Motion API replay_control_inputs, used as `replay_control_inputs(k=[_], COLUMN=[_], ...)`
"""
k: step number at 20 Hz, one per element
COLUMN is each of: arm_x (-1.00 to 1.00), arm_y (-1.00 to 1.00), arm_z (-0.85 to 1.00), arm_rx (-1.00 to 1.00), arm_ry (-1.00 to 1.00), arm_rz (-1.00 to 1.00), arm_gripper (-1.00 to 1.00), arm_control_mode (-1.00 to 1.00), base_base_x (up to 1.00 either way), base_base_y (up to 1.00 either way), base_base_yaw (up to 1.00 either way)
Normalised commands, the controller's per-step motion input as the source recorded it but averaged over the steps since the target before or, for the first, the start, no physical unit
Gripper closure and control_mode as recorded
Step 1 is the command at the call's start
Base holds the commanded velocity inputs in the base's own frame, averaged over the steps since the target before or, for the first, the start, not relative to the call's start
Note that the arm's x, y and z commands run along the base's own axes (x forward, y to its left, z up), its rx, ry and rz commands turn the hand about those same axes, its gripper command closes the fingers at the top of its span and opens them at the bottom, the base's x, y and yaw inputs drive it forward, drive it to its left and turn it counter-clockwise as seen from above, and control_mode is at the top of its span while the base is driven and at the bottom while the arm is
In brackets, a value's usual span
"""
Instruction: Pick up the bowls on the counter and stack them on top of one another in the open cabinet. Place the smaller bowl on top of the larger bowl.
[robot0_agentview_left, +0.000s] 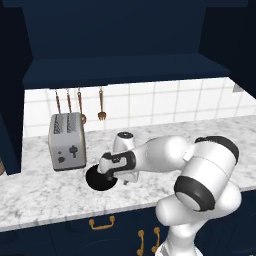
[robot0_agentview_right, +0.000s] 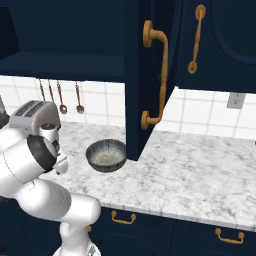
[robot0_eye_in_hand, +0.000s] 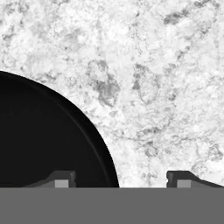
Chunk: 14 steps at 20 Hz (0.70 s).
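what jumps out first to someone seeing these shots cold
The white arm bends low over the marbled counter, its gripper straddling the rim of the small black bowl just right of the silver toaster. Further right, the speckled grey bowl sits beside the open navy cabinet door.

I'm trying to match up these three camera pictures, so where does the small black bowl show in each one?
Left base view: the small black bowl sits low and left of centre on the counter, just under the hand, right of the toaster.
Right base view: I can't make it out.
Hand view: the bowl covers the lower left.
Shared landmark: the marbled counter.
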Motion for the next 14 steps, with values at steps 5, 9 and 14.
replay_control_inputs(k=[5,9,14], arm_x=[0.00,-0.09,-0.20], arm_y=[-0.03,-0.24,-0.53], arm_z=[0.05,0.49,0.85], arm_rx=[0.02,0.08,0.11], arm_ry=[-0.04,-0.01,-0.10], arm_rz=[0.00,0.00,0.00], arm_gripper=[1.00,1.00,1.00], arm_control_mode=[-1.00,-1.00,-1.00], base_base_x=[0.00,0.00,0.00], base_base_y=[0.00,0.00,0.00], base_base_yaw=[0.00,0.00,0.00])
